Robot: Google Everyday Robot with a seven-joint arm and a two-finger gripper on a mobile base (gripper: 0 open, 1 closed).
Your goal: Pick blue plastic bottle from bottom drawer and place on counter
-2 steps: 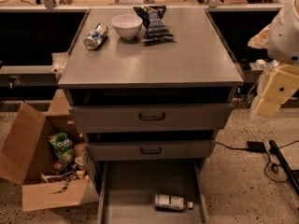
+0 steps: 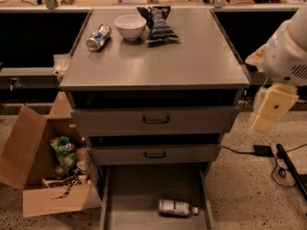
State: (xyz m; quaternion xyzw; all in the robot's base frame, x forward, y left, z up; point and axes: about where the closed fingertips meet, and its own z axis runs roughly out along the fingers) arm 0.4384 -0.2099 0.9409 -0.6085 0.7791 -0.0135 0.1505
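The blue plastic bottle lies on its side on the floor of the open bottom drawer, white cap pointing right, near the drawer's front. The counter is the grey top of the cabinet. My gripper hangs from the white arm at the right edge of the view, beside the cabinet's right side at the height of the upper drawers. It is well above and to the right of the bottle and holds nothing that I can see.
On the counter's far end lie a shiny can, a white bowl and a dark snack bag. Two shut drawers sit above the open one. An open cardboard box stands on the left, and cables lie on the floor at right.
My gripper has moved a little down and to the left, closer to the cabinet's right side. The bottle and the drawer have not moved.
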